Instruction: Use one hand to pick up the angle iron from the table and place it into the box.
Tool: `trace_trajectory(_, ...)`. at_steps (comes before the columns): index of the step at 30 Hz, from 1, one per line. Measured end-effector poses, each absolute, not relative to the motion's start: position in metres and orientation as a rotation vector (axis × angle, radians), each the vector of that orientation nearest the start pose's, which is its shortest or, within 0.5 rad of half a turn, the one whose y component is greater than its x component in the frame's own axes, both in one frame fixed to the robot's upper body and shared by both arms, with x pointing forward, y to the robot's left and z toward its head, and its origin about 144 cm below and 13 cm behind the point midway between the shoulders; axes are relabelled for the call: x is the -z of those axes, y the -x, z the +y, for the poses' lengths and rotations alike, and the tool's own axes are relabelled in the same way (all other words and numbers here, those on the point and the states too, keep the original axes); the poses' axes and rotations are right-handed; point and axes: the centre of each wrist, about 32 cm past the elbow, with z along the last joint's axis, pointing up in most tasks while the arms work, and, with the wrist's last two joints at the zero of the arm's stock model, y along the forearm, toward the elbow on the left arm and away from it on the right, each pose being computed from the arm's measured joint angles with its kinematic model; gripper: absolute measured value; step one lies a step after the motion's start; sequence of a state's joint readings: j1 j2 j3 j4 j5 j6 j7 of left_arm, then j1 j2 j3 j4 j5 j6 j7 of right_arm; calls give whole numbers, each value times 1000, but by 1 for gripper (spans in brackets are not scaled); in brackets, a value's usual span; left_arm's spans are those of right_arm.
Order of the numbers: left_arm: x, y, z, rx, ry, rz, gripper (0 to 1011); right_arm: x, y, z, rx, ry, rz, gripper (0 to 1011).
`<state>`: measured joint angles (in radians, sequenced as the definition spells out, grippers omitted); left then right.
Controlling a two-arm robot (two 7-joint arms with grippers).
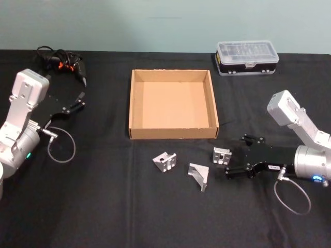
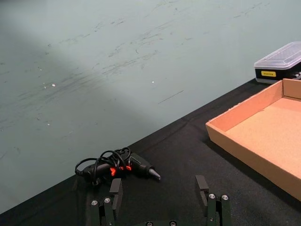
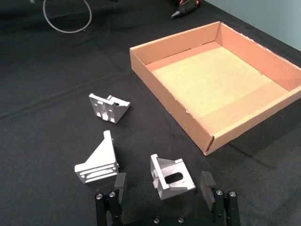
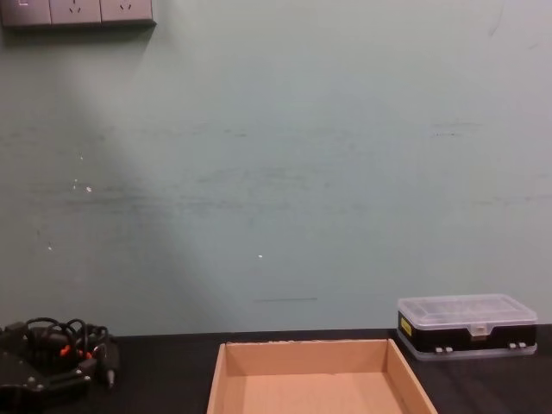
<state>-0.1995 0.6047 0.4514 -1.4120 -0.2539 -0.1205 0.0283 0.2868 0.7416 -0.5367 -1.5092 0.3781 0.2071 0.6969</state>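
Matt black cloth covers the table. Behind it rises a pale green wall, scuffed and scratched, with white sockets high on the left. The box is a shallow square tray of plain tan cardboard with low walls. Three angle irons of pale cast metal, triangular with slotted faces, lie on the cloth just in front of it.

The right gripper sits low, its black fingers spread wide on either side of the right iron. The middle iron and the left iron lie apart from it. The left gripper rests at the table's left, fingers apart and holding nothing.

A case with a clear ribbed lid and a black base stands behind the box's right corner. Its yellow label is too small to read. A black corded tool with orange parts lies at the far left.
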Motion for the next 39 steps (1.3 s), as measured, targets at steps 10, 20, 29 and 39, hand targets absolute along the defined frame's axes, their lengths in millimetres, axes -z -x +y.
trace_trajectory(10,-1140,-489,310,-1248,-305,-285,1011,-1182,-503,-315,523,528,33,1003)
trace_trajectory(20,-1140,-489,310,-1248,-304,-285,1011,-1180,-504,-311,512,538,25,1003)
trace_trajectory(29,-1140,-489,310,-1248,-304,-285,1011,-1180,-504,-312,513,537,25,980)
trace_trajectory(39,-1140,-489,310,-1248,-304,-285,1011,-1181,-504,-312,514,535,26,735)
